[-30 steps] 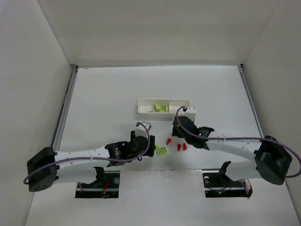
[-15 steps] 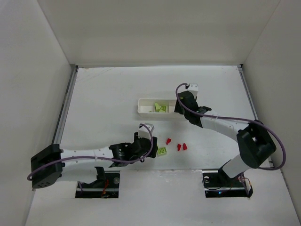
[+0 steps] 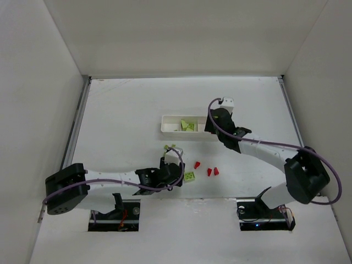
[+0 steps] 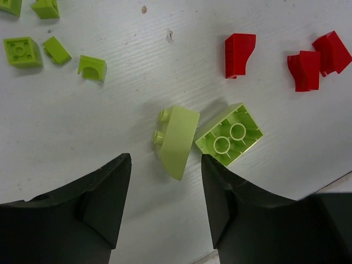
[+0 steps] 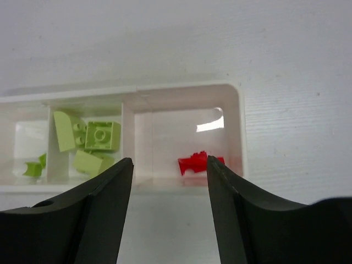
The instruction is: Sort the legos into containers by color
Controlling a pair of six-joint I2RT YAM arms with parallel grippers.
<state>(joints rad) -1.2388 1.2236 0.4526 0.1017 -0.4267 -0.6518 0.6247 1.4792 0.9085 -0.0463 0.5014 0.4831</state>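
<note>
The white tray point(image 3: 171, 125) lies mid-table. Its right compartment point(image 5: 181, 91) holds two red legos point(image 5: 199, 163), and green legos point(image 5: 102, 135) fill the middle one. My right gripper point(image 5: 169, 165) hovers open over that right end point(image 3: 215, 118) and grips nothing. On the table lie three red legos point(image 4: 239, 54), a pale green sloped brick point(image 4: 177, 138) and an upturned green brick point(image 4: 229, 135). My left gripper point(image 4: 165, 165) stands open just short of the sloped brick, nothing between its fingers.
Several small green legos point(image 4: 56, 49) lie scattered to the left of the red ones, near the left wrist point(image 3: 169, 147). Two more green pieces sit in the tray's left compartment. White walls enclose the table on three sides.
The right arm swung from the loose red pieces up to the tray's right end and its jaws widened. The left gripper crept toward the green bricks while its jaws narrowed.
</note>
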